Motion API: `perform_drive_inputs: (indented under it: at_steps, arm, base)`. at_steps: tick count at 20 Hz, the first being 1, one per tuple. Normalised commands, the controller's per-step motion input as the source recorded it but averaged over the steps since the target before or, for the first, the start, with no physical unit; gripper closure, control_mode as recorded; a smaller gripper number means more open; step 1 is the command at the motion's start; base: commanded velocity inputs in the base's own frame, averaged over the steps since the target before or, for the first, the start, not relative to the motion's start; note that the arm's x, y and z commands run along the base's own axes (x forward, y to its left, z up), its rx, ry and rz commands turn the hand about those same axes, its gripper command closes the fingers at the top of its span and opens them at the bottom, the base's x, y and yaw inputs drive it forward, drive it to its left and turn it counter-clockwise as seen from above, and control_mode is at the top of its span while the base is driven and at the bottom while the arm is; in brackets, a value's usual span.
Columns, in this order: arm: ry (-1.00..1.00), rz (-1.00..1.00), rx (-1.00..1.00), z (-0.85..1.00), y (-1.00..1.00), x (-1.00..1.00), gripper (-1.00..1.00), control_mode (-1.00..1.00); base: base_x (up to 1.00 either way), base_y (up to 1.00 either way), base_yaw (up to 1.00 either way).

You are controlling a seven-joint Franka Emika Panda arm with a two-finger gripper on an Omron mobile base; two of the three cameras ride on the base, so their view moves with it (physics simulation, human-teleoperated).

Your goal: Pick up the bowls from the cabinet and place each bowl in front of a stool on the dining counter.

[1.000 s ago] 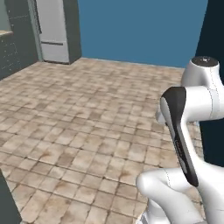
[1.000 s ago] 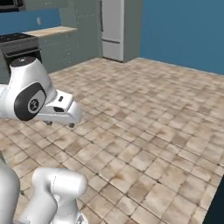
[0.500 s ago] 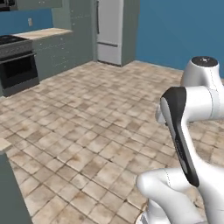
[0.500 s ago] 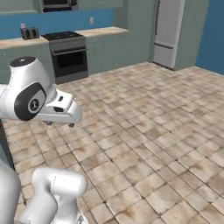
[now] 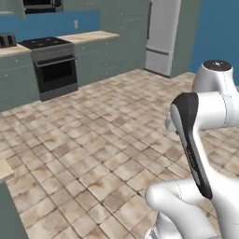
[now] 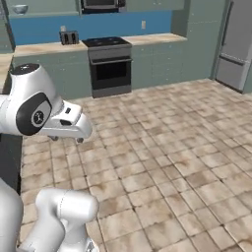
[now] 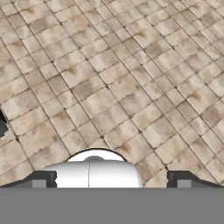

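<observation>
My gripper [image 7: 111, 179] is open, its two dark fingertips [image 7: 43, 178] wide apart with nothing between them, looking down on bare floor tiles. In the right base view the gripper [image 6: 66, 139] hangs from the folded arm, high above the floor. A small pale bowl [image 6: 19, 9] sits high up at the far top left, in the grey-green cabinet [image 6: 49, 6]; its pattern is too small to make out. The dining counter's beige corner [image 5: 3, 169] over a grey-green panel shows at the lower left. The stool is out of view.
A black stove [image 6: 110, 66] stands in a run of grey-green drawer units under a beige worktop [image 6: 49, 47], with a toaster [image 6: 69, 37] on it. The steel fridge [image 5: 162, 35] stands to the right. Wide tiled floor [image 6: 172, 162] lies between me and them.
The whole picture has swung sideways because the base turned: the stove and worktop have come into view and the fridge has slid right. The arm keeps its folded pose, gripper still open.
</observation>
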Motion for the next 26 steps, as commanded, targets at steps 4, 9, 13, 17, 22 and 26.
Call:
perform_drive_inputs:
  at_steps: [4,9,13,17,22,26]
  arm:
    - [0.00,0.00,0.00,0.00,0.00,0.00,-1.00,1.00]
    - [0.00,0.00,0.00,0.00,0.00,0.00,-1.00,1.00]
    - [0.00,0.00,0.00,0.00,0.00,0.00,-1.00,1.00]
    - [0.00,0.00,0.00,0.00,0.00,0.00,-1.00,1.00]
    - [0.00,0.00,0.00,0.00,0.00,0.00,-1.00,1.00]
    - [0.00,0.00,0.00,0.00,0.00,0.00,-1.00,1.00]
  base:
    - [1.00,-0.44,0.46]
    - [1.00,-0.53,0.51]
    - [1.00,-0.44,0.56]
    - [1.00,-0.42,0.60]
    - [1.00,-0.17,0.38]
    - [1.00,0.00,0.03]
